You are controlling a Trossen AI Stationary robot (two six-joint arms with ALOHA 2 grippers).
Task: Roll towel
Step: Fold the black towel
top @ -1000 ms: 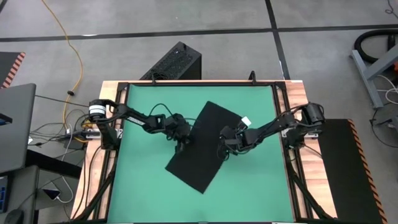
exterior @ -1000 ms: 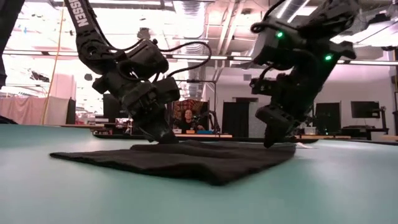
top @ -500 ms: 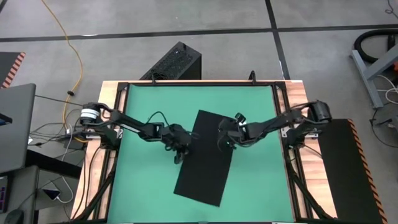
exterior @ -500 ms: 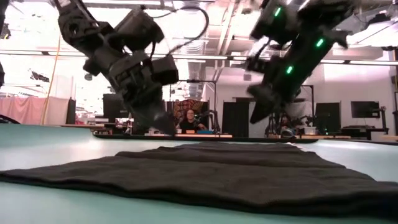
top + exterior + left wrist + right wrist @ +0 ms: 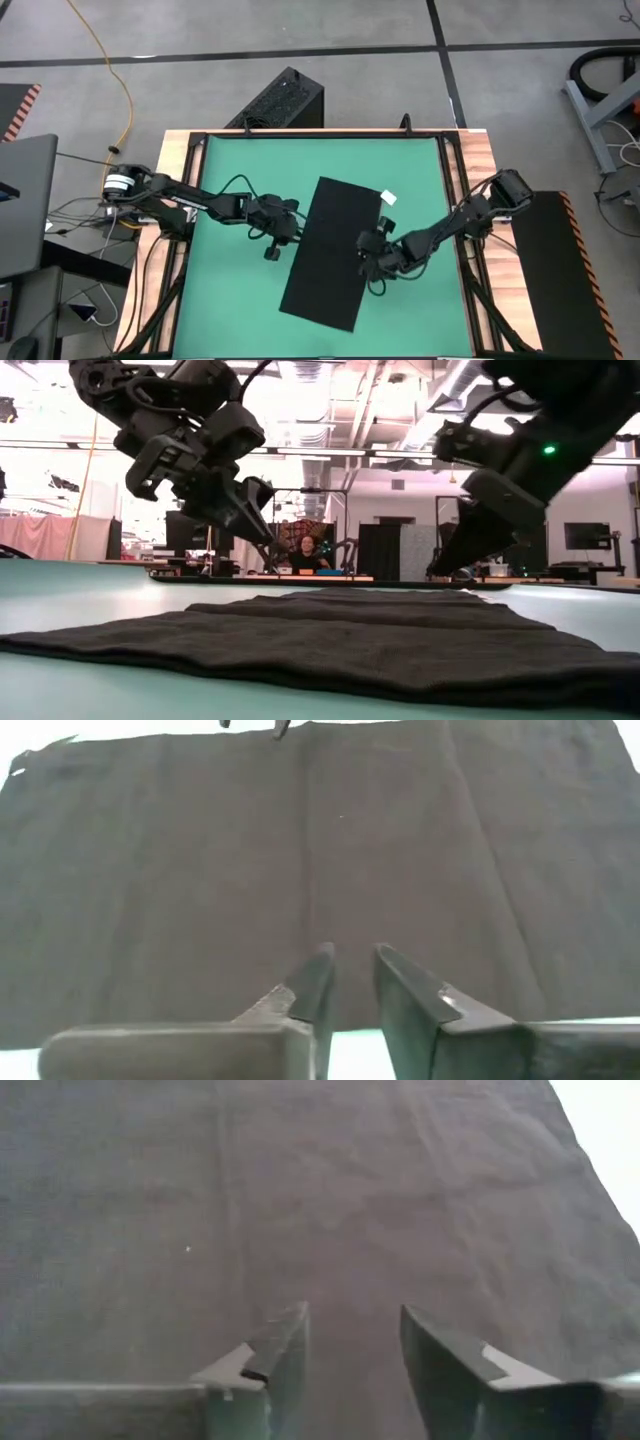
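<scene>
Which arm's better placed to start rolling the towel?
Probably right. The right gripper hangs open over the towel, about midway along its length. The left gripper is open too, but over the green mat beside the towel's long edge.

Bright overhead ceiling glare, soft shadows, blurred near towel [image 5: 330, 645]

Legible text: none. The small white tag [image 5: 388, 198] at the towel [image 5: 331, 252] edge is too small to read.
</scene>
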